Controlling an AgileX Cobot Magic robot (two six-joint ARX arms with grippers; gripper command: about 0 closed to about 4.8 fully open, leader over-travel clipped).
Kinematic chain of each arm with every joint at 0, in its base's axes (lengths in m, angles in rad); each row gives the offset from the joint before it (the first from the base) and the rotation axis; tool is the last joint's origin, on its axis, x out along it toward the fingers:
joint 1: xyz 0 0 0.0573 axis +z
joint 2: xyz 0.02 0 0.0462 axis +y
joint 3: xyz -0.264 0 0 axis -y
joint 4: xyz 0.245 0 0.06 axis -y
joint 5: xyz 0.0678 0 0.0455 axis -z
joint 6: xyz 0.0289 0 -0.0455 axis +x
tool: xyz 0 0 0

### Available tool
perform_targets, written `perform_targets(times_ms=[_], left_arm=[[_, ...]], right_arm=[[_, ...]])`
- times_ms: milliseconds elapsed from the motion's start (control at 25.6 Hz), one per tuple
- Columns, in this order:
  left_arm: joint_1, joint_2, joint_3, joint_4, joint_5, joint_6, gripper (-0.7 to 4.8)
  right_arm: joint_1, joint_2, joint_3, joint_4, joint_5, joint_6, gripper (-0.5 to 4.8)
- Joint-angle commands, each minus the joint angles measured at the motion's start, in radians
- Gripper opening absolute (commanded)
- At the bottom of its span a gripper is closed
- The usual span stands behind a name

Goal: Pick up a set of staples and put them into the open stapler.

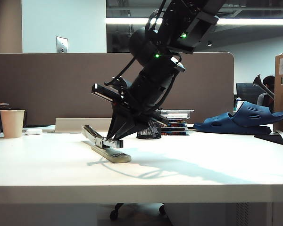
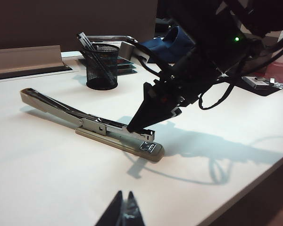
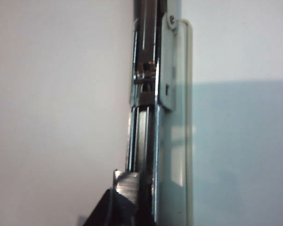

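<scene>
- The stapler point(image 1: 106, 146) is laid open on the white table point(image 1: 188, 174), with its cream base flat on the surface and its hinged arm raised at a slant toward the back left in the exterior view.
- The same stapler point(image 2: 92, 127) is seen lengthwise in the left wrist view, with the silver magazine exposed along its top.
- The right gripper point(image 1: 117, 136) is angled steeply down from the upper right of the exterior view, and its fingertips are brought to the magazine near the front end of the stapler.
- In the left wrist view the right gripper point(image 2: 132, 128) is seen as a dark wedge whose tip meets the magazine channel.
- The jaws of the right gripper are pressed nearly together, pinching the set of staples point(image 3: 126, 182), a small grey ridged bar seen at the fingertips in the right wrist view, just beside the magazine rail of the stapler point(image 3: 172, 141).
- Whether the bar is already seated in the channel cannot be told.
- The left gripper point(image 2: 123, 213) is held low over the near edge of the table, well apart from the stapler, with its 2 fingertips drawn together and nothing between them.
- A black mesh pen cup point(image 2: 101, 66) is stood behind the stapler, and a paper cup point(image 1: 12, 123) is placed at the far left of the table.
</scene>
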Motion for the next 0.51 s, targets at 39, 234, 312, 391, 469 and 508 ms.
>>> perform_targets(times_ms=[39, 234, 312, 391, 469, 508], left_arm=[[0.001, 0.000, 0.002, 0.013, 0.002, 0.000, -0.06], [0.001, 0.000, 0.002, 0.012, 0.003, 0.000, -0.06], [0.001, 0.000, 0.002, 0.012, 0.003, 0.000, -0.06], [0.001, 0.000, 0.002, 0.012, 0.003, 0.000, -0.06], [0.001, 0.000, 0.002, 0.012, 0.003, 0.000, -0.06], [0.001, 0.000, 0.002, 0.012, 0.003, 0.000, -0.06]], right_arm=[[-0.008, -0.007, 0.004, 0.008, 0.024, -0.007, -0.05], [-0.008, -0.008, 0.006, 0.008, 0.018, -0.007, 0.28], [-0.009, -0.008, 0.011, 0.008, 0.015, -0.007, 0.49], [-0.009, -0.008, 0.022, 0.007, 0.014, -0.007, 0.53], [-0.008, -0.008, 0.034, 0.008, 0.015, -0.007, 0.53], [-0.009, -0.008, 0.041, 0.008, 0.016, -0.007, 0.53]])
